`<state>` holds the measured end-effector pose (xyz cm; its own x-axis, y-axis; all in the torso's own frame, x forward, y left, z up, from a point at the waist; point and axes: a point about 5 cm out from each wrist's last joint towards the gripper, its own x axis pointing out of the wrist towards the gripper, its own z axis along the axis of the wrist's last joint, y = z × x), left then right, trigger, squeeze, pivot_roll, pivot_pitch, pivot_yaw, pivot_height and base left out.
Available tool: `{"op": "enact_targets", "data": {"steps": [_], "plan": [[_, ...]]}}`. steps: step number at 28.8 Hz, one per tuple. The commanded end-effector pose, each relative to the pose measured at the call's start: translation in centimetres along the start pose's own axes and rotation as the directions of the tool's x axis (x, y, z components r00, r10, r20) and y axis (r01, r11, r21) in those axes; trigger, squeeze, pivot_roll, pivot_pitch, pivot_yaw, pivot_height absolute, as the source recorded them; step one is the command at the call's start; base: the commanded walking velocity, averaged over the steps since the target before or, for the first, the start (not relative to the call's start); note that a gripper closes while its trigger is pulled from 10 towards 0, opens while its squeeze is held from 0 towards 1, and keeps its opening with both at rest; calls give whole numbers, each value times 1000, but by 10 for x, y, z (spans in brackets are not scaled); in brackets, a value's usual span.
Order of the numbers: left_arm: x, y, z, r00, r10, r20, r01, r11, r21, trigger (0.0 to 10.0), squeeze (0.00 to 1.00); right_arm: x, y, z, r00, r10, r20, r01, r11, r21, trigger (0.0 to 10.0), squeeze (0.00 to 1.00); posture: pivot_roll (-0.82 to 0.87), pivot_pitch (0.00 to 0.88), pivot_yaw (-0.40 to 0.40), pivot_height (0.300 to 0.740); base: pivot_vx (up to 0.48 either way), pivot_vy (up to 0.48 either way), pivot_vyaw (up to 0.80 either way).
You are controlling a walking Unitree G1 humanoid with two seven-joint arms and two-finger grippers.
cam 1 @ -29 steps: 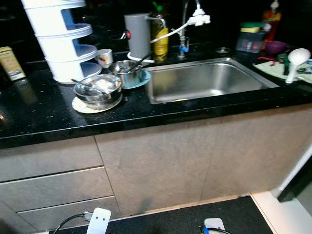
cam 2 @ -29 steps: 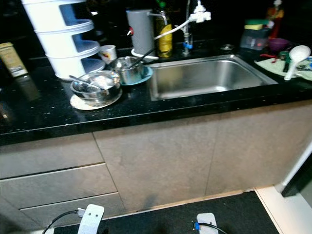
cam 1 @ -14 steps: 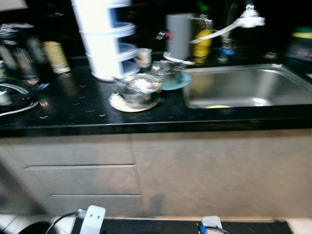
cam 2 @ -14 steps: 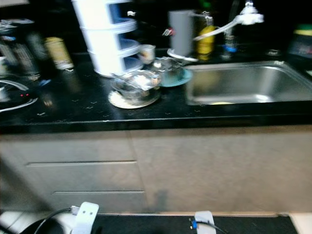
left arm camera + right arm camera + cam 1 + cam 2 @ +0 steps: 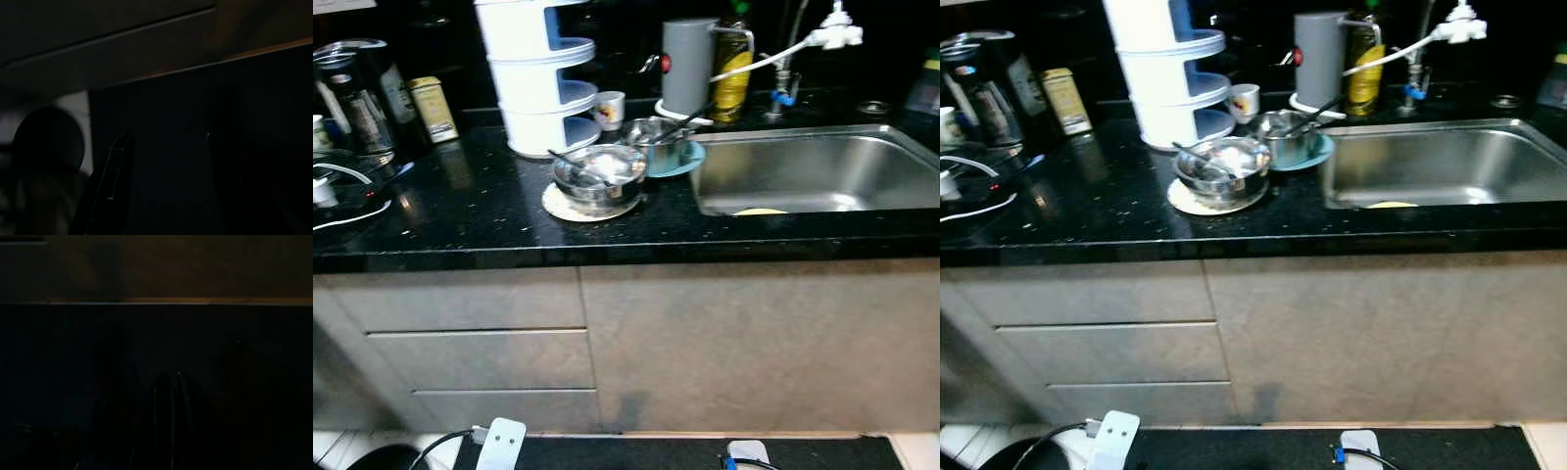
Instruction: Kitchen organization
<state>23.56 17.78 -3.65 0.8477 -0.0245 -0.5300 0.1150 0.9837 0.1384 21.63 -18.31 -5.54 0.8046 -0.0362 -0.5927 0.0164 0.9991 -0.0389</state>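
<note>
On the black counter [image 5: 460, 220] a steel bowl [image 5: 599, 174] with a spoon in it sits on a pale round plate. Behind it a smaller steel pot [image 5: 656, 140] with a utensil rests on a teal plate. A white and blue tiered rack [image 5: 538, 73] stands at the back, with a small cup [image 5: 610, 108] beside it. The steel sink [image 5: 813, 171] lies to the right. Both arms hang low by the cabinet base. In the dark left wrist view my left gripper [image 5: 166, 139] has its fingers apart. My right gripper [image 5: 167, 379] shows its fingers together over the dark floor.
A grey jug [image 5: 689, 65], a yellow bottle [image 5: 732, 61] and the tap with a white hose [image 5: 813, 39] stand behind the sink. A coffee maker [image 5: 352, 93], a tin [image 5: 433, 108] and cables [image 5: 337, 196] are at the left. Grey drawers [image 5: 475, 357] front the cabinet.
The camera has turned to the left: the sink shifted right and the coffee maker came into view. Nothing on the counter has moved.
</note>
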Motion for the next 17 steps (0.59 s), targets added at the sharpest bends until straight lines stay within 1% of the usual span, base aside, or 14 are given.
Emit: {"op": "enact_targets", "data": {"steps": [1, 4, 8, 10, 12, 15, 17], "plan": [[-1, 0, -3, 1000, -6, -18, 7, 1000, 4, 10000, 0, -4, 1, -9, 1000, 3, -25, -2, 1000, 30, 10000, 0, -7, 171, 50, 740, 0, 0, -800], [0, -1, -3, 1000, -15, -20, 15, 1000, 26, 10000, 0, -3, 3, -6, 1000, 10, 1, -10, 1000, 12, 10000, 0, -8, 170, 50, 740, 0, 0, 0], [0, -3, -3, 1000, -22, -16, 22, 1000, -19, 10000, 0, -3, 0, -4, 1000, -20, 22, 20, 1000, 23, 10000, 0, -11, 167, 51, 740, 0, 0, 0], [0, -3, -3, 1000, -15, -15, 15, 999, -31, 10000, 0, -3, -1, -2, 999, -27, 33, 26, 1000, 15, 10000, 0, -14, 166, 53, 740, 0, 0, 0], [-1, -2, -3, 1000, -3, -21, 1, 998, -60, 10000, 0, -4, -3, -1, 998, -28, 58, 28, 1000, 6, 10000, 0, -11, 167, 55, 740, 0, 0, 0], [-2, -1, -5, 1000, 5, -27, -6, 999, -49, 10000, 0, -5, -4, 0, 997, -33, 73, 32, 999, 10, 10000, 0, -12, 169, 55, 740, 0, 0, 0], [-4, 2, -10, 999, 17, -48, -19, 999, -48, 10000, 0, -5, -5, 1, 995, -43, 86, 42, 999, 13, 10000, 0, -12, 169, 54, 740, 0, 0, 0]]}}
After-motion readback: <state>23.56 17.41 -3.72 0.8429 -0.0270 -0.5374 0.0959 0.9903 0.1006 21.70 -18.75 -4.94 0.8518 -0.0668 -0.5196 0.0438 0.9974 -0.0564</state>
